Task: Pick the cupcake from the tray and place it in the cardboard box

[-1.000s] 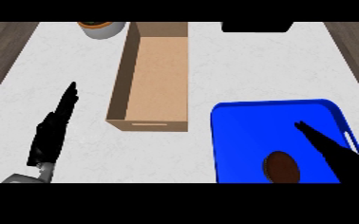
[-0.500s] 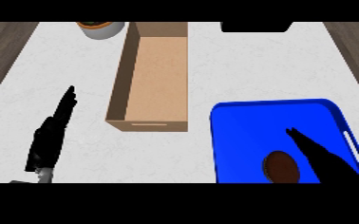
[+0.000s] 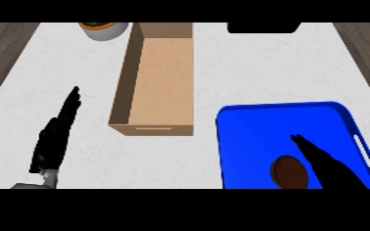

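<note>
A brown cupcake [image 3: 289, 172] lies on the blue tray [image 3: 260, 127] at the lower right. My right hand [image 3: 327, 165] hovers over the tray just right of the cupcake, fingers straight and pointing up-left, open. An open cardboard box [image 3: 160, 78] with nothing visible inside stands in the middle of the white counter, to the upper left of the tray. My left hand [image 3: 54, 136] rests at the lower left, fingers straight and pointing up, well left of the box.
A grey pot with a plant [image 3: 104, 29] stands at the back left, beside the box's far end. A black object [image 3: 263, 27] sits at the back edge on the right. Wooden floor shows past both counter sides.
My right hand has slid left and down across the tray, ending close beside the cupcake. My left hand has shifted slightly. The cupcake and box have not moved.
</note>
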